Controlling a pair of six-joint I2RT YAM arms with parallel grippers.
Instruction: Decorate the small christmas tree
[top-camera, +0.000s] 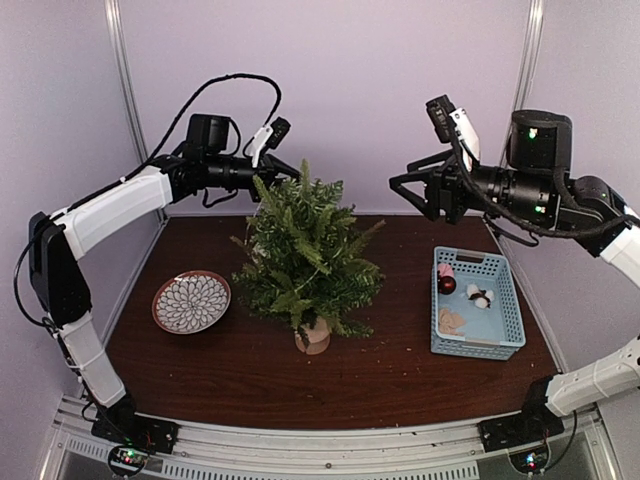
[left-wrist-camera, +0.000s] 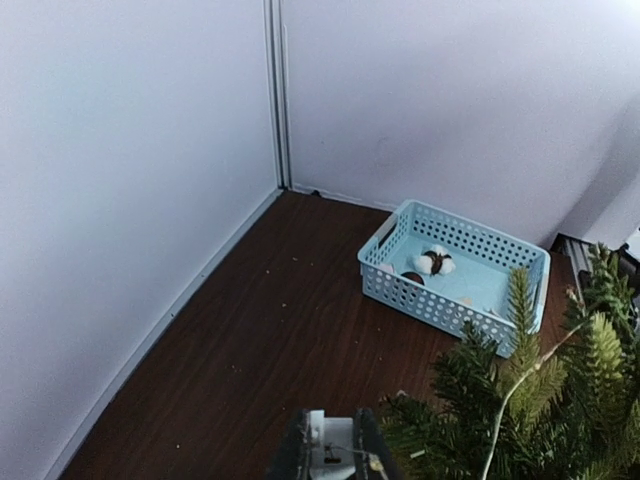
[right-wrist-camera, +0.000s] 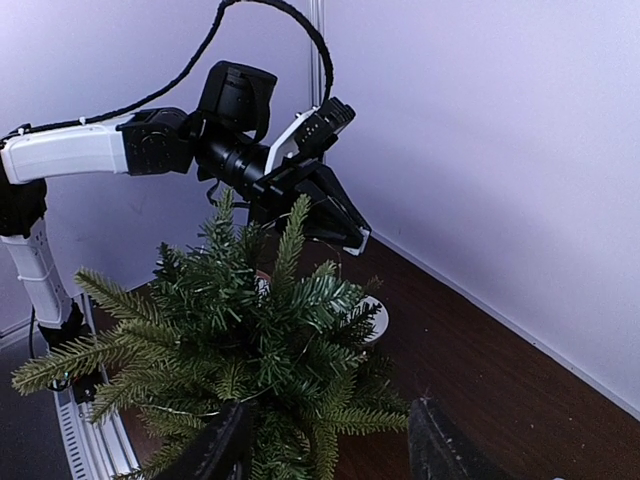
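Roughly at the centre of the overhead view stands the small christmas tree (top-camera: 305, 255), a bushy green artificial fir on a short pale wooden stump. It rests on the dark brown wooden surface (top-camera: 400, 385). It is upright: its long axis runs vertically, with the stump down and the tip pointing toward the top of the frame.

To its left lies a round plate with a white petal pattern (top-camera: 191, 301). To its right sits a light blue perforated plastic basket (top-camera: 478, 350) holding a shiny red ball ornament (top-camera: 447, 285) and a fluffy white ornament (top-camera: 480, 296) (other bits in there are too small to name).

The left arm's jaws, at upper left just beside the tree tip, are closed. A thin pale strand (left-wrist-camera: 497, 425) crosses the branches in the left wrist view, and I cannot tell whether they pinch it. The right arm's jaws, at upper right and apart from the crown, are about half open and empty.

The main risk looks to be the narrow stump under a wide crown. A sideways tug or nudge at the tip could tilt or topple the tree. Soft needles may also let a hung ornament slide off.
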